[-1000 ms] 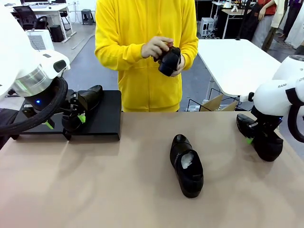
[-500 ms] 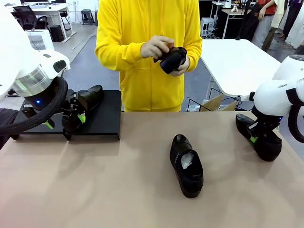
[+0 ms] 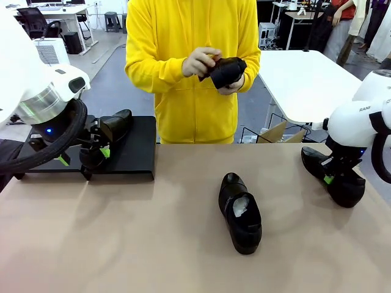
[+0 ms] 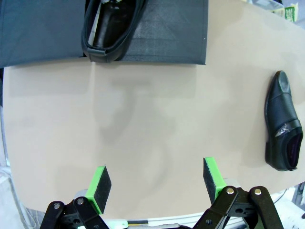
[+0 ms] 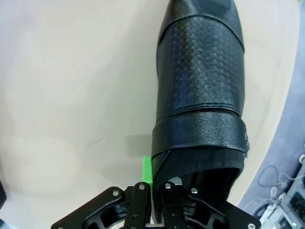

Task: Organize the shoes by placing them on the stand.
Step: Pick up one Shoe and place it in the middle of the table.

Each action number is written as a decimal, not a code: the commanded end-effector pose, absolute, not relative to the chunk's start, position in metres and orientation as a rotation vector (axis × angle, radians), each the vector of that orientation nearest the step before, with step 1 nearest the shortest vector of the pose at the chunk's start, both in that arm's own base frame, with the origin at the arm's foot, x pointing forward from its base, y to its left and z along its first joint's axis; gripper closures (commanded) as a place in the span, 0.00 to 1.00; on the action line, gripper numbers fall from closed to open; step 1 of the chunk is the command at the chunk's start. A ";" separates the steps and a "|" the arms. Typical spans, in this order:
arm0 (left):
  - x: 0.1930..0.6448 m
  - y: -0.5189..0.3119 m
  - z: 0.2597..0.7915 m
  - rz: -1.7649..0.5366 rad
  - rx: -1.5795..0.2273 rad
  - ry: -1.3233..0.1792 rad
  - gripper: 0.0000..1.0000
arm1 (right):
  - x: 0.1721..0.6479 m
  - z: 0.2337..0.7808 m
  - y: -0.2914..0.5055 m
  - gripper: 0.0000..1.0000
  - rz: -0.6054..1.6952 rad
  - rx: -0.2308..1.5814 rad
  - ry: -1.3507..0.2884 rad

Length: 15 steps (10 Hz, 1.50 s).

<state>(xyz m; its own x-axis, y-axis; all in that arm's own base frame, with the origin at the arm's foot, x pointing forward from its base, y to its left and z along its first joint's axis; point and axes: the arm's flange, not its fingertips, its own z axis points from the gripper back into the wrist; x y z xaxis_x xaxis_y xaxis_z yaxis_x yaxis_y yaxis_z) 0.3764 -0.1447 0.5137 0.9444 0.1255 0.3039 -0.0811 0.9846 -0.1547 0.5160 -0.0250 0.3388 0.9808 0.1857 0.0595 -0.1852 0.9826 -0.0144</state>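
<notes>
One black shoe [image 3: 116, 125] rests on the black stand [image 3: 135, 155] at the far left. My left gripper [image 3: 93, 156] hovers open just in front of it, and its green pads [image 4: 100, 183] hold nothing. That shoe [image 4: 112, 28] and the stand [image 4: 167, 33] lie ahead in the left wrist view. A second shoe [image 3: 239, 210] with white paper inside lies mid-table, also seen as the shoe [image 4: 283, 126] at right. My right gripper [image 3: 330, 178] is shut on the collar rim of a third shoe [image 3: 335, 180] near the table's right edge; this shoe [image 5: 202, 95] is pinched by my right gripper [image 5: 153, 186]. The person in yellow holds another shoe [image 3: 225, 71].
The person's hands [image 3: 200, 61] stay above the table's far edge. A white table [image 3: 305, 82] stands behind at right. Bare tan tabletop [image 3: 140, 232] lies between the stand and the middle shoe.
My right gripper's jaws have closed on the right shoe's rim, and the shoe has shifted slightly left. The person has turned the held shoe and raised it a little. The left arm is still.
</notes>
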 end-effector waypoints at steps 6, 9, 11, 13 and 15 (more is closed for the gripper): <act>0.376 -0.144 0.513 0.108 -0.158 -0.310 0.00 | 0.420 0.454 -0.001 1.00 0.257 0.033 -0.195; 0.376 -0.144 0.513 0.108 -0.158 -0.310 0.00 | 0.459 0.431 -0.023 1.00 0.145 0.022 -0.131; 0.376 -0.144 0.513 0.108 -0.158 -0.310 0.00 | 0.425 0.444 0.013 1.00 0.081 -0.047 -0.094; 0.376 -0.144 0.513 0.108 -0.158 -0.310 0.00 | 0.385 0.493 0.094 1.00 0.038 -0.134 -0.191; 0.376 -0.144 0.513 0.108 -0.158 -0.310 0.00 | 0.356 0.518 0.152 1.00 0.075 -0.119 -0.165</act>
<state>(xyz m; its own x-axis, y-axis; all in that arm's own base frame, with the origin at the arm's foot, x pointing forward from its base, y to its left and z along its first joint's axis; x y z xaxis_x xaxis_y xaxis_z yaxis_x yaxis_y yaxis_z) 0.3766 -0.1447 0.5135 0.9446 0.1255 0.3034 -0.0813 0.9847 -0.1545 0.3593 0.1348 0.5072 0.9787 0.0847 0.1868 -0.0626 0.9907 -0.1212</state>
